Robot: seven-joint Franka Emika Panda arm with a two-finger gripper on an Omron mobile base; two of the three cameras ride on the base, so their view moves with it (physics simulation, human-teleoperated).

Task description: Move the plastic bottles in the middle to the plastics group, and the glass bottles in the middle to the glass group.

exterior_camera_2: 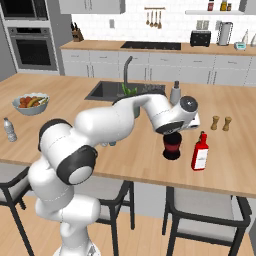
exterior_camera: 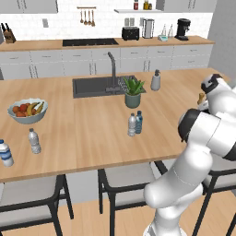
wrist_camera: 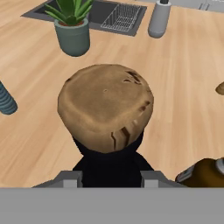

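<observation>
Gripper (wrist_camera: 111,177) clamped on nearly black bulbous cork-topped glass bottle (exterior_camera_2: 172,145), standing on wooden worktop (exterior_camera_2: 135,155) beside red bottle (exterior_camera_2: 200,152).

Counting now: two small water bottles (exterior_camera: 135,123) mid-counter, side by side. Far left, two more plastic bottles: a slim one (exterior_camera: 34,141) and a stouter labelled one (exterior_camera: 5,153). One red bottle (exterior_camera_2: 200,151), one black bottle (exterior_camera_2: 172,146), two wooden shakers (exterior_camera_2: 221,123). One fruit bowl (exterior_camera: 27,111), one potted plant (exterior_camera: 133,92), one soap dispenser (exterior_camera: 156,80).
</observation>
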